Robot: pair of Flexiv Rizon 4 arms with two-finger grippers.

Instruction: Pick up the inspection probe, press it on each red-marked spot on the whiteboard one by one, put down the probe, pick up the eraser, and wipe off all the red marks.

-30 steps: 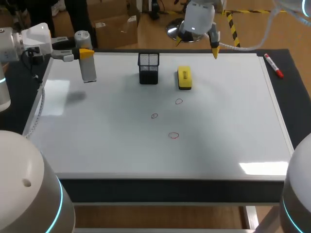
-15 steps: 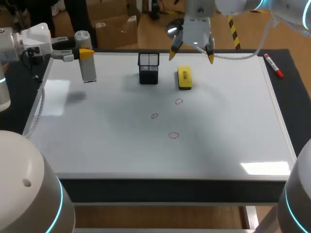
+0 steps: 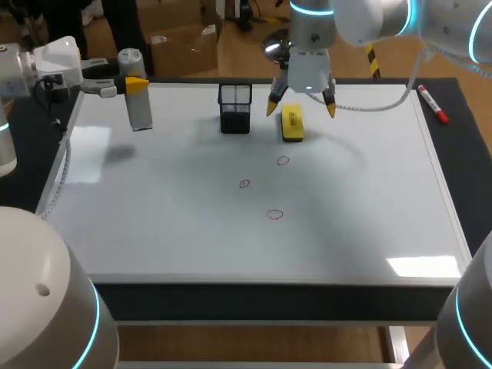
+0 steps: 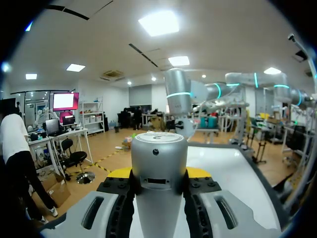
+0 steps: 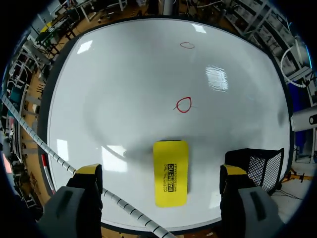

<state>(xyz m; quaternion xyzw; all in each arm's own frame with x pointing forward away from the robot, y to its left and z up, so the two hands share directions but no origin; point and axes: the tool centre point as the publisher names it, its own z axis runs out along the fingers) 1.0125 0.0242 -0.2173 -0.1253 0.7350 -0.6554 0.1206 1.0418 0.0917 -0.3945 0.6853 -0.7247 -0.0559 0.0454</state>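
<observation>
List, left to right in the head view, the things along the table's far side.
grey cylindrical inspection probe → black mesh pen holder → yellow rectangular eraser → red marker pen

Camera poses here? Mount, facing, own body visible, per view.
Head view: above and behind, looking down on the whiteboard; left claw holds the probe, right claw open.
Left wrist view: on the left wrist, facing level across the whiteboard; its claw grips the probe.
Right wrist view: on the right wrist, facing down; its claw over the eraser.
Shared: head and right wrist views both show eraser and red marks.
</observation>
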